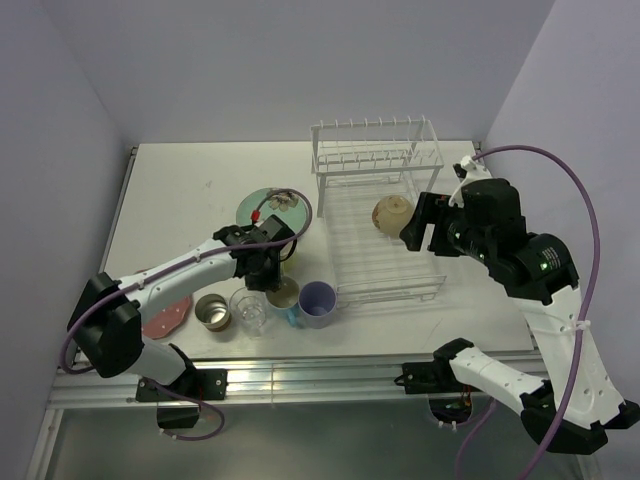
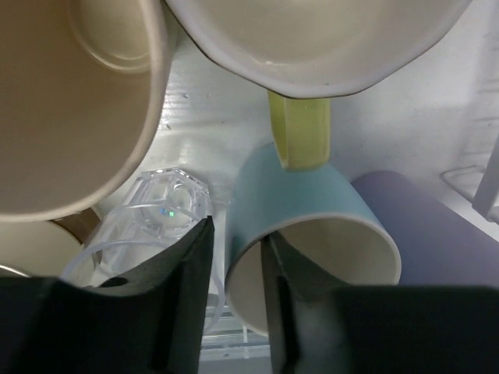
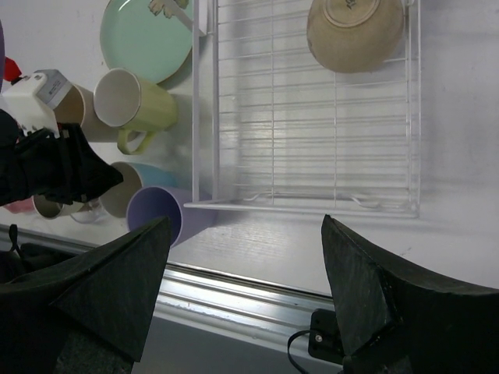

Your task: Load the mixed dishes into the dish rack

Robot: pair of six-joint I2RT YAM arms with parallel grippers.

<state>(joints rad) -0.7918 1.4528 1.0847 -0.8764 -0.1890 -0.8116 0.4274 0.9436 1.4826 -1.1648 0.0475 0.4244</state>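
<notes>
My left gripper (image 2: 236,234) is partly closed over the cluster of cups. One finger is inside the blue cup (image 2: 312,195) and the other is outside its wall, with a thin gap on the outer side. Round it stand the yellow cup (image 2: 300,128), tan cup (image 2: 70,117), lavender cup (image 2: 437,226) and clear glass (image 2: 156,210). The white dish rack (image 1: 380,210) holds an overturned beige bowl (image 1: 392,213) in its lower basket. My right gripper (image 1: 425,225) is open and empty, above the rack's right side beside the bowl. The mint-green plate (image 1: 262,208) lies behind the left gripper (image 1: 268,275).
The pink plate (image 1: 165,318) and the small steel cup (image 1: 212,311) sit at the table's near left edge. The lavender cup (image 1: 317,303) stands close to the rack's front left corner. A metal rail (image 3: 257,292) runs along the table's near edge.
</notes>
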